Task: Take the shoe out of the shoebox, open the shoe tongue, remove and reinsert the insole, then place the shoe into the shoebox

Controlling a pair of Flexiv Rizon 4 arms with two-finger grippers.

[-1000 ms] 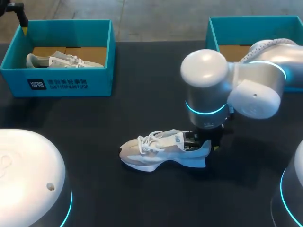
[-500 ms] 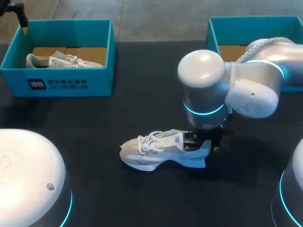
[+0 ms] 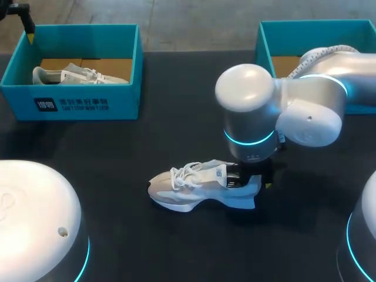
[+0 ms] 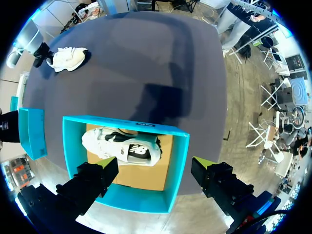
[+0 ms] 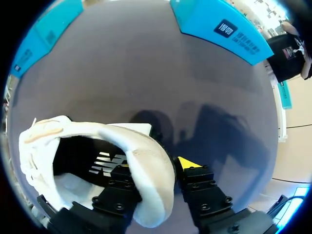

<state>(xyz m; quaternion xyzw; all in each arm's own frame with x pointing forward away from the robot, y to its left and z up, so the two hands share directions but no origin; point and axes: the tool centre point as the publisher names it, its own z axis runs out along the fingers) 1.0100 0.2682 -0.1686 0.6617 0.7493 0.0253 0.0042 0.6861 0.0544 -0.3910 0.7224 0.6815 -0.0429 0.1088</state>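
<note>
Table: bare room all round the sneaker, mid-table, well apart from L shoebox (holds a second sneaker) and R shoebox. R gripper pinches the heel collar, one finger inside, one outside, prob. steadying it for tongue/insole work. L gripper hangs wide open, empty, over L shoebox.

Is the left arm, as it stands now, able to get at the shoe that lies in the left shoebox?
Probably yes. The left gripper hangs open right above the lidless shoebox, and nothing covers the shoe inside.
</note>
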